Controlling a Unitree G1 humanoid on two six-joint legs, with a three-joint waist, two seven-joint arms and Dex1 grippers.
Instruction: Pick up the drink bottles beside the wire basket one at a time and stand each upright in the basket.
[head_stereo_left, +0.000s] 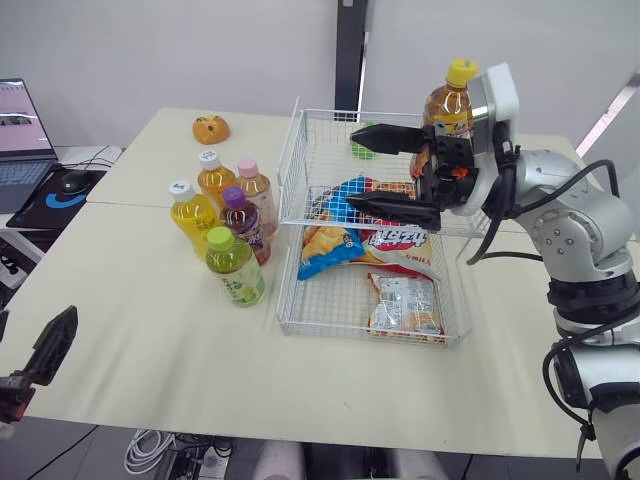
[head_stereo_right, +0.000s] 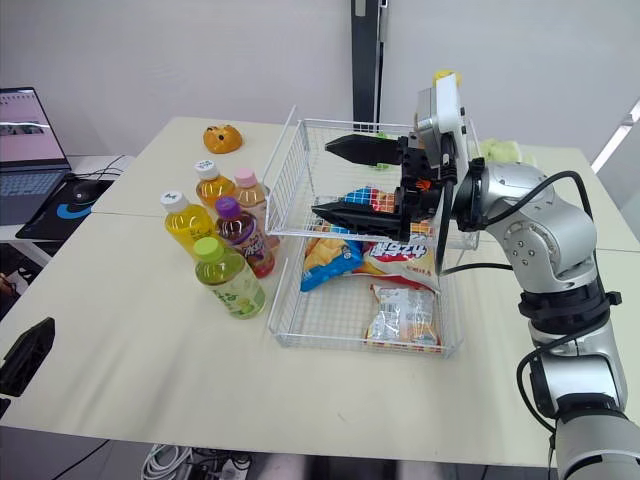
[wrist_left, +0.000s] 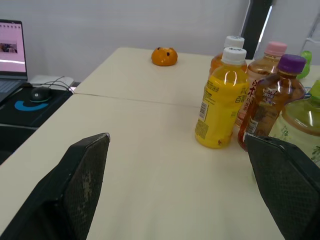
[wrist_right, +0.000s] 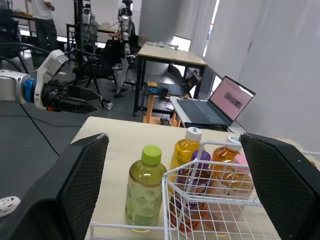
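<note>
The right hand (head_stereo_left: 352, 170) hangs empty, fingers spread wide, above the wire basket (head_stereo_left: 372, 333) of snack packets (head_stereo_left: 405, 305). A yellow-capped tea bottle (head_stereo_left: 450, 105) stands just behind it. Beyond its fingertips, five drink bottles (head_stereo_left: 243, 225) stand upright on the bench (head_stereo_left: 150, 330), just beside the basket. The left hand (wrist_left: 176, 140), also wide open and empty, sits low, well apart from them.

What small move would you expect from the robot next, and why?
Probably the left gripper should move in across the bench toward the drink bottles. It hangs open and low, on their side of the basket, and the way to them is unblocked.
</note>
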